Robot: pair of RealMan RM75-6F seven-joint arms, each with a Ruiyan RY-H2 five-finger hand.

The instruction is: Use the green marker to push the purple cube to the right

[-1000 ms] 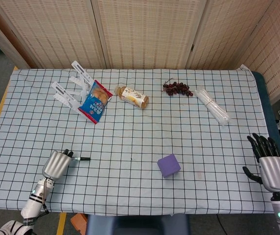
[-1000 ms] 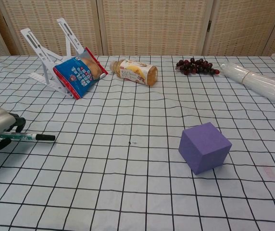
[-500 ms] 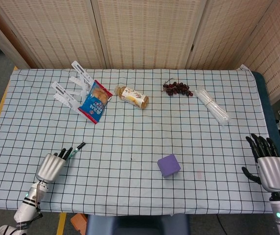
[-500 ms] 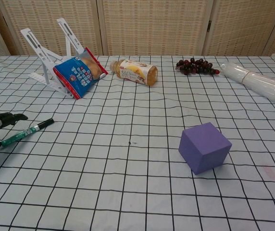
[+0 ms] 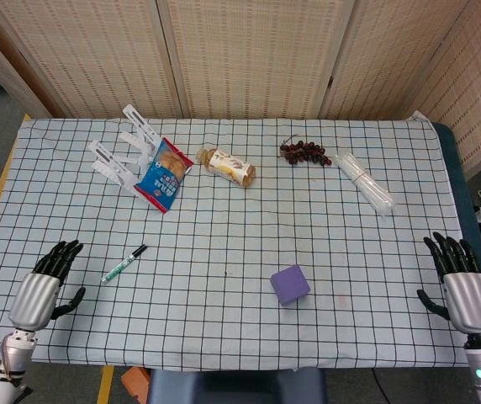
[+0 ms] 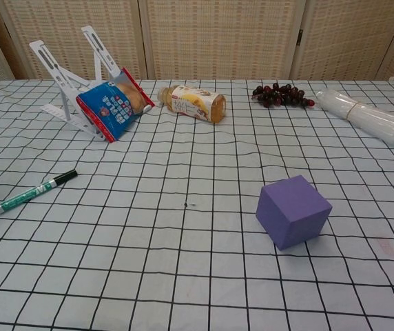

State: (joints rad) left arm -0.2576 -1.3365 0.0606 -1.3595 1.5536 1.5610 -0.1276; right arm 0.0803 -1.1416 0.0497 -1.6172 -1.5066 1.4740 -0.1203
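The green marker (image 5: 124, 263) (image 6: 35, 191) lies loose on the checked cloth at the left, its black tip pointing up and right. The purple cube (image 5: 290, 284) (image 6: 293, 211) rests right of the table's middle, near the front. My left hand (image 5: 45, 288) is open at the front left edge, a short way left of the marker and not touching it. My right hand (image 5: 462, 281) is open over the table's right edge, far from the cube. The chest view shows neither hand.
At the back stand a white folding stand (image 5: 123, 151) with a blue snack bag (image 5: 163, 173) leaning on it, a small bottle (image 5: 229, 167), a bunch of dark grapes (image 5: 305, 152) and a bundle of clear straws (image 5: 364, 182).
My left hand let go of the green marker and drew back to the left front edge. The marker swung from pointing right to slanting up-right and now lies free. The right hand barely moved.
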